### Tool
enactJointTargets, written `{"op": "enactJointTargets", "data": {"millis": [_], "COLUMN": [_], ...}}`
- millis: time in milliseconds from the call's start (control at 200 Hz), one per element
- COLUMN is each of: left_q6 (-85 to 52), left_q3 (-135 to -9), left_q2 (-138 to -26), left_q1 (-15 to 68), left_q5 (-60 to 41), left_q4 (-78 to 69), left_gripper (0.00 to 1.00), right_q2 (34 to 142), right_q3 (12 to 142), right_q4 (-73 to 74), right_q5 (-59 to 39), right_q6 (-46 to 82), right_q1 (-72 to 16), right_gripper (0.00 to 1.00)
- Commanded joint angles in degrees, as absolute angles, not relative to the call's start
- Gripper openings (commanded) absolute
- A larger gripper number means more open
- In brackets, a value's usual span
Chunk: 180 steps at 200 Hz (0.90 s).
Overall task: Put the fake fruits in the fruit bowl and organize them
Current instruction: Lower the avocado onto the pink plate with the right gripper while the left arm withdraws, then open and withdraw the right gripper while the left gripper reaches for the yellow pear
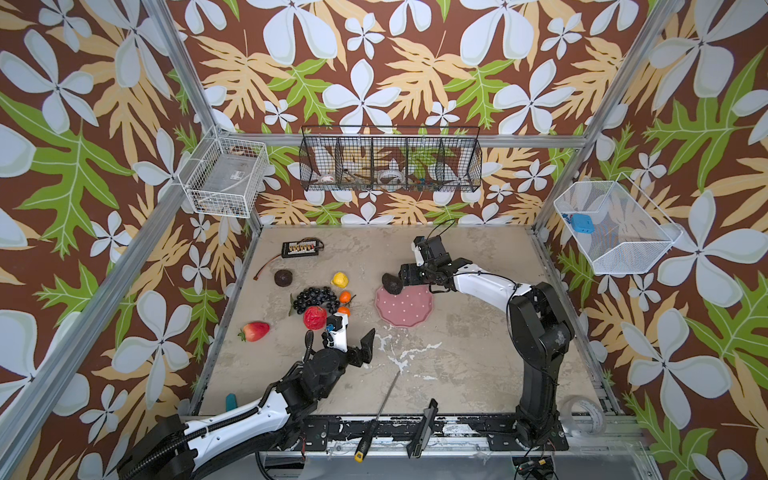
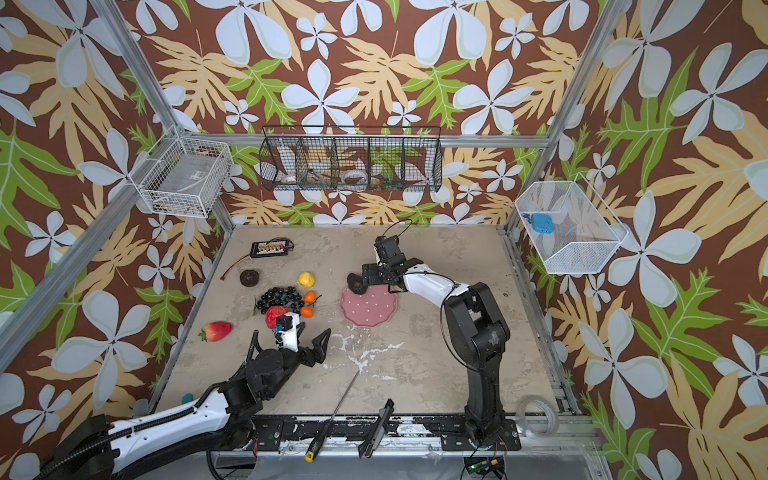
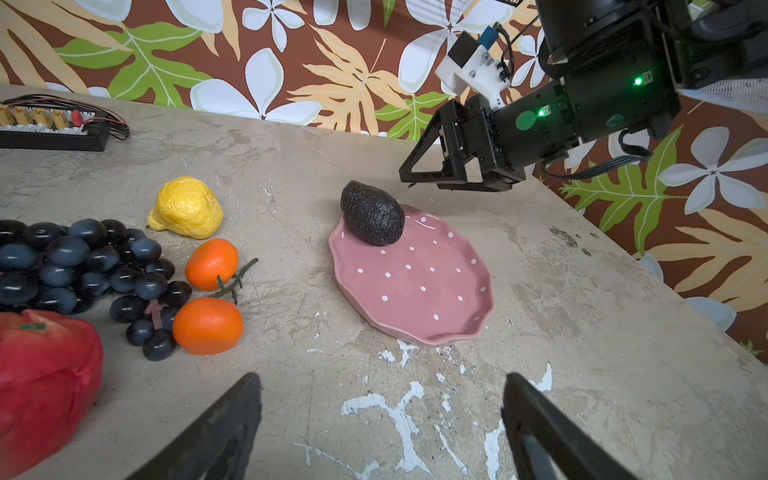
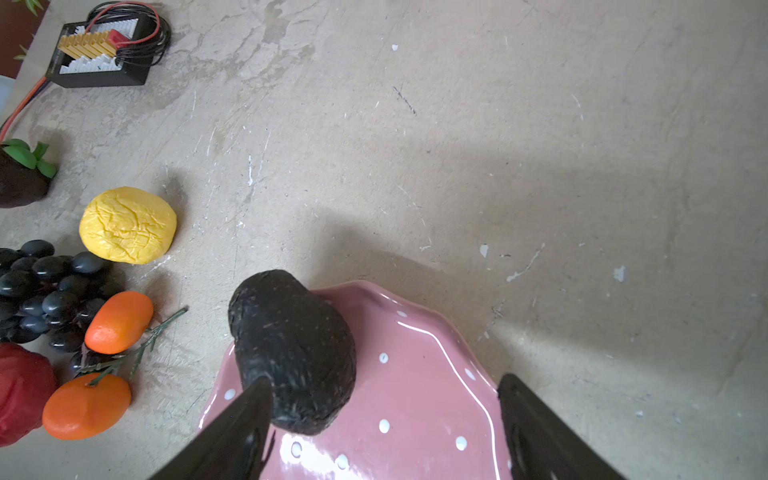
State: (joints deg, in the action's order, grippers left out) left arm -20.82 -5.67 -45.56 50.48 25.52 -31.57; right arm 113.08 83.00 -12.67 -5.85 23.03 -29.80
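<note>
Right wrist view: the right gripper (image 4: 382, 380) has its black, wedge-shaped fingers wide apart, gripping nothing. Just off one fingertip lies the avocado (image 4: 291, 357), pear-shaped, matte black, rough and cracked. It rests on the scalloped rim of the fruit bowl (image 4: 440, 345), a glossy pink dish with white dots that spreads beneath both fingers. Beyond that finger sit the crinkled yellow lemon (image 4: 128, 224), two smooth oranges (image 4: 118, 322) and shiny dark grapes (image 4: 41, 286). The left gripper (image 3: 380, 376) also has its fingers spread, over the mottled table (image 3: 291, 395), with the creased red apple (image 3: 41, 374) outside one finger. Print on the tape roll (image 1: 582, 415) is too small to read.
</note>
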Motion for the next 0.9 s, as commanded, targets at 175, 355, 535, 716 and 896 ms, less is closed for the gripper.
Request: {"op": "enactJointTargets", "data": {"millis": [175, 355, 535, 716, 896], "left_q6": [-21.36, -21.62, -22.98, -29.19, -30.82], "left_q3": [-6.67, -6.77, -8.79, -19.34, -33.08], "left_q2": [-46.58, -46.49, -46.75, -48.95, -60.64], "left_q1": [50.45, 50.45, 50.36, 48.85, 42.99], "left_q5": [27.17, 27.69, 28.68, 32.76, 30.32], "left_q4": [-32.34, -31.98, -29.34, -17.2, -8.55], "left_gripper": [0.91, 0.91, 0.91, 0.9, 0.89], "right_q2": [110.47, 107.04, 101.54, 87.43, 70.61], "right_q3": [80.9, 76.09, 71.6, 62.8, 52.3], "right_q4": [-12.26, -10.59, -10.49, -11.25, -12.19], "right_q5": [-7.12, -7.55, -6.31, -2.87, -0.26], "right_q6": [21.02, 20.99, 21.18, 21.43, 22.88], "right_q1": [-30.8, -31.79, -31.99, -31.98, -31.86], "right_gripper": [0.84, 0.83, 0.82, 0.82, 0.83]}}
